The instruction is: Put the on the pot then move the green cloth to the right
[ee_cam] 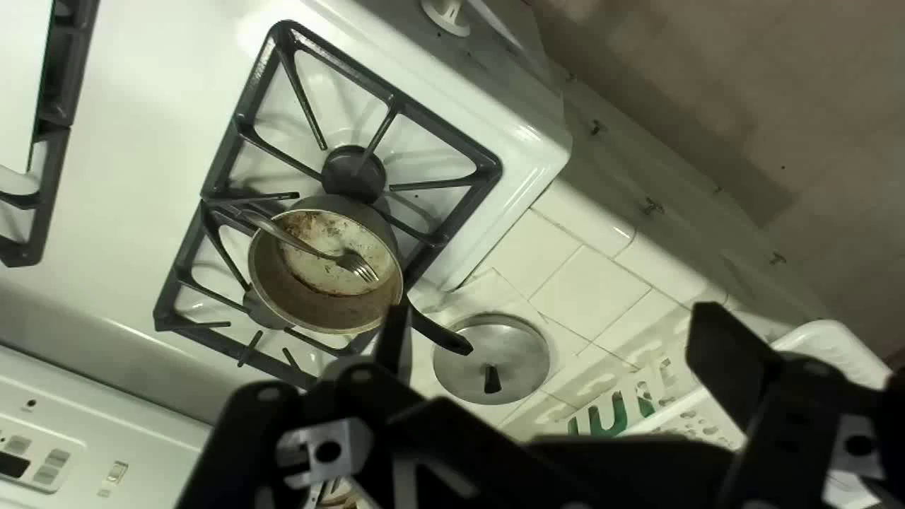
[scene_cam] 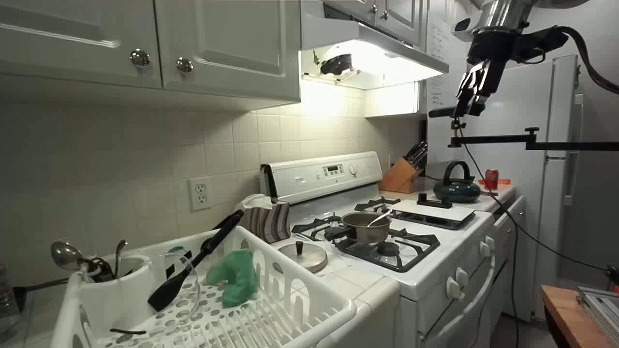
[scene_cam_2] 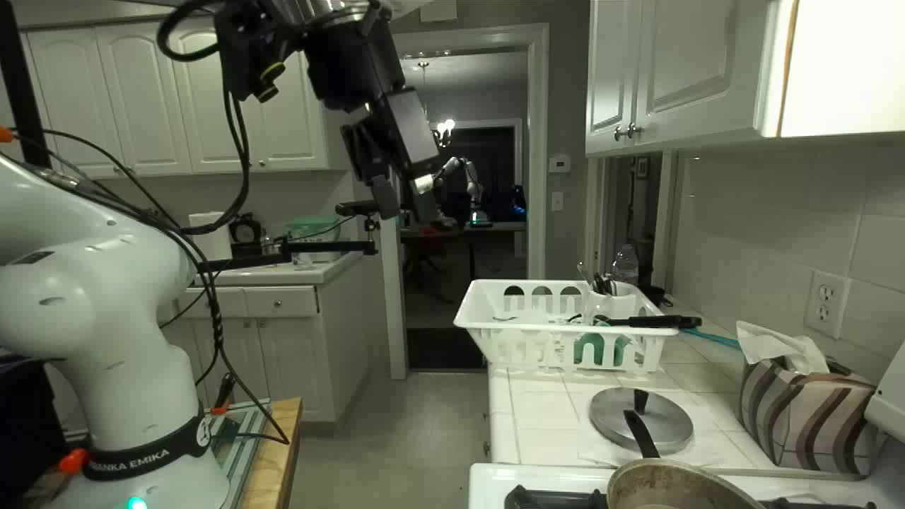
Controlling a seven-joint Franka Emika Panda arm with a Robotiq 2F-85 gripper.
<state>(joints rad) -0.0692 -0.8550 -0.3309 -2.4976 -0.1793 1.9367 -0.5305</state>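
The pot (scene_cam: 373, 235), a small metal pan with a black handle, sits on the stove grate. A fork (ee_cam: 311, 249) rests inside it, seen in the wrist view. Its round silvery lid (ee_cam: 505, 353) with a black knob lies flat on the tiled counter beside the stove, in all views. The green cloth (scene_cam: 237, 278) is crumpled inside the dish rack; only patches of the cloth (ee_cam: 618, 418) show through the rack's slots in the wrist view. High above the counter hangs my gripper (scene_cam: 468, 110), jaws wide apart and nothing between them. The wrist view looks down past both fingers.
The white dish rack (scene_cam_2: 565, 341) also holds a black spatula (scene_cam: 181, 280) and a utensil cup. A tissue box (scene_cam: 268, 222) stands behind the lid. Across the stove are a white board (scene_cam: 430, 212), a dark kettle (scene_cam: 457, 192) and a knife block (scene_cam: 400, 177). Cabinets and a hood overhang.
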